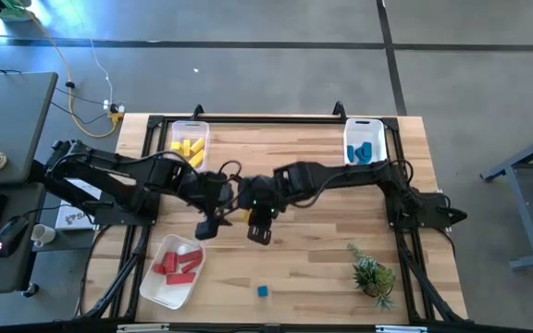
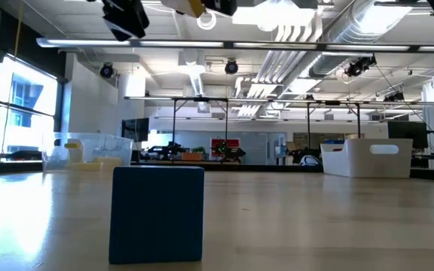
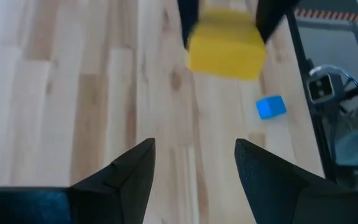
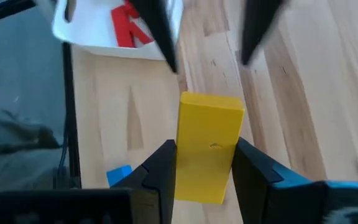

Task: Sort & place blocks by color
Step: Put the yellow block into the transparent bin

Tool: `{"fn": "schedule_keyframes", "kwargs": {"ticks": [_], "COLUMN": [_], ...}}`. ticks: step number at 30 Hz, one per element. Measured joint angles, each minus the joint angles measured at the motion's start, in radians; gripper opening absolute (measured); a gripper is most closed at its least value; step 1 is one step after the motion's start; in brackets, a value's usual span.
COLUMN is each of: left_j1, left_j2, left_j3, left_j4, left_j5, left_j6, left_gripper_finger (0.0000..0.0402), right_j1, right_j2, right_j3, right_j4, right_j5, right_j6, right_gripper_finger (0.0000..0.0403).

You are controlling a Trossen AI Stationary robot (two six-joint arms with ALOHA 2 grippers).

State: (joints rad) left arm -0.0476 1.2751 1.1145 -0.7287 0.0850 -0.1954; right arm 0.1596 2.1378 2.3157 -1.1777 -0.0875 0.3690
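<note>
Three white trays sit on the wooden table [image 1: 313, 268]. The tray at the far left corner [image 1: 191, 128] contains yellow blocks [image 1: 189, 148]; the exact count cannot be determined. The tray at the far right corner [image 1: 363, 125] contains blue blocks [image 1: 363, 153], at least two. The tray at the near left [image 1: 155, 289] contains red blocks [image 1: 179, 264], about five, lying together.

One blue cube [image 1: 263, 291] rests alone on the table near the front edge, between the red tray and one small green plant [image 1: 372, 274]. In the low view this blue cube [image 2: 157, 214] fills the foreground.

Both arms meet over the table centre. The right gripper [image 4: 205, 163] is clamped on one yellow bar [image 4: 208, 146], which it holds above the table surface with its fingers pressed against the bar's two sides. In the left wrist view the same yellow bar [image 3: 226, 50] hangs between those fingers. The left gripper [image 3: 194, 163] is positioned just beside it, jaws apart, holding nothing.

No legible writing appears on the blocks or trays. A white card on the side desk at the left bears dark marks too small to read.
</note>
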Motion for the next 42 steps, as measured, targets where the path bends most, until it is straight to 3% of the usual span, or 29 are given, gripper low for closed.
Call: {"fn": "schedule_keyframes", "kwargs": {"ticks": [8, 16, 34, 42], "left_j1": [0.102, 0.183, 0.288, 0.312], "left_j2": [0.000, -0.002, -0.002, -0.001], "left_j3": [0.000, 0.000, 0.000, 0.000], "left_j4": [0.108, 0.188, 0.214, 0.217], "left_j5": [0.122, 0.150, 0.176, 0.230], "left_j6": [0.043, 0.042, 0.041, 0.042], "left_gripper_finger": [0.0207, 0.0207, 0.0206, 0.0175], "right_j1": [-0.075, -0.137, -0.234, -0.256], "right_j2": [-0.018, -0.021, -0.021, -0.019], "right_j3": [0.000, 0.000, 0.000, 0.000], "right_j4": [-0.022, -0.037, -0.030, -0.023], "right_j5": [-0.087, -0.168, -0.232, -0.264], "right_j6": [-0.172, -0.269, -0.303, -0.321], "right_gripper_finger": [0.0103, 0.0103, 0.0103, 0.0103]}}
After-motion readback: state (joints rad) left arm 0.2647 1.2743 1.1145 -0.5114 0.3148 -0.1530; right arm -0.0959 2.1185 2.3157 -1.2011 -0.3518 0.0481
